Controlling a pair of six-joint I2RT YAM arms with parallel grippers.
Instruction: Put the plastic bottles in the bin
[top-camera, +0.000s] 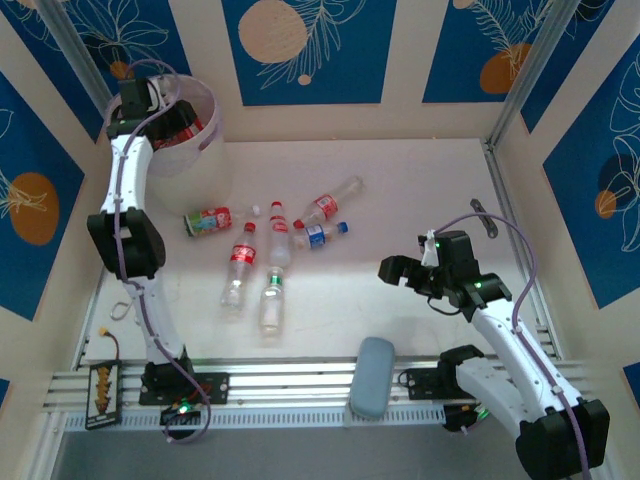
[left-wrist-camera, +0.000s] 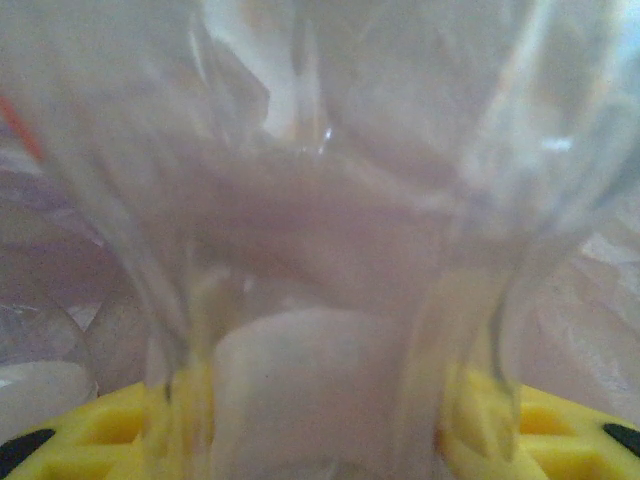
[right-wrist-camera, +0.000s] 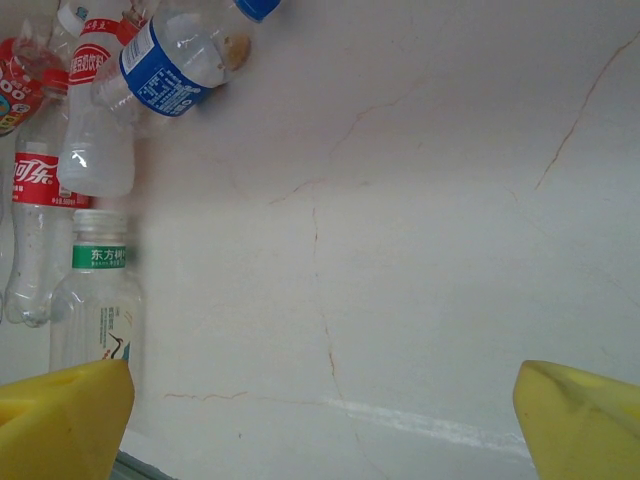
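My left gripper (top-camera: 150, 110) hangs over the bin (top-camera: 195, 165), a round pale bucket at the back left. Its yellow fingers (left-wrist-camera: 110, 425) are shut on a clear plastic bottle (left-wrist-camera: 320, 250) that fills the left wrist view. Red-labelled bottles (top-camera: 185, 128) lie inside the bin. Several more bottles lie on the table: red-labelled ones (top-camera: 243, 262), a blue-labelled one (top-camera: 320, 235) and a green-labelled one (top-camera: 272, 300). To the right of them my right gripper (top-camera: 398, 272) stands open above bare table. The right wrist view has the blue-labelled bottle (right-wrist-camera: 170, 60) and the green-labelled bottle (right-wrist-camera: 98, 300) at its left edge, beyond the right gripper (right-wrist-camera: 325, 410).
A grey-blue oblong pad (top-camera: 372, 375) lies on the front rail between the arm bases. A small dark handle (top-camera: 485, 215) sits near the right wall. Patterned walls close in the table on three sides.
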